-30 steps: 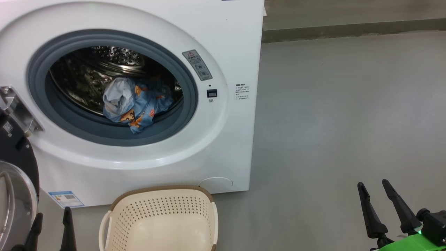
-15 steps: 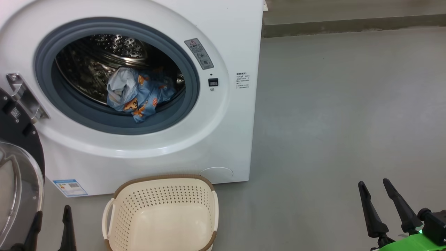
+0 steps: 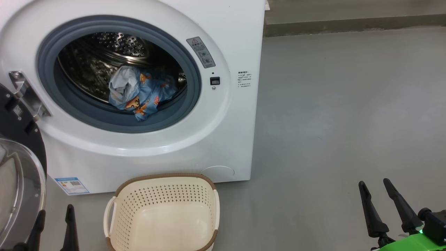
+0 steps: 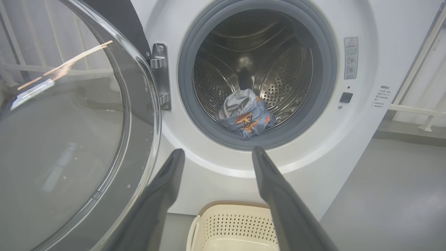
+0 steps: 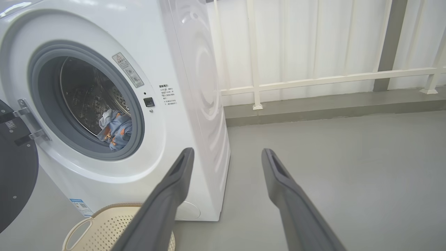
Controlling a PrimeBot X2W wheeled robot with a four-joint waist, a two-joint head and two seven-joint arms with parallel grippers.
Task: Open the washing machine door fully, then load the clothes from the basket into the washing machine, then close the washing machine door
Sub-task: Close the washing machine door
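Clothes (image 3: pixel 139 92) lie bunched at six o'clock in the drum (image 3: pixel 104 52) of the washing machine (image 3: pixel 230 38), one corner draped onto the grey gasket (image 3: pixel 115 123). The washing machine door (image 3: pixel 21 181) stands swung open at nine o'clock in the head view. The basket (image 3: pixel 163 176) sits at six o'clock, just before the machine, its bare bottom showing. The left gripper (image 3: pixel 55 209) at seven o'clock and the right gripper (image 3: pixel 373 181) at four o'clock both spread their fingers wide, gripping nothing.
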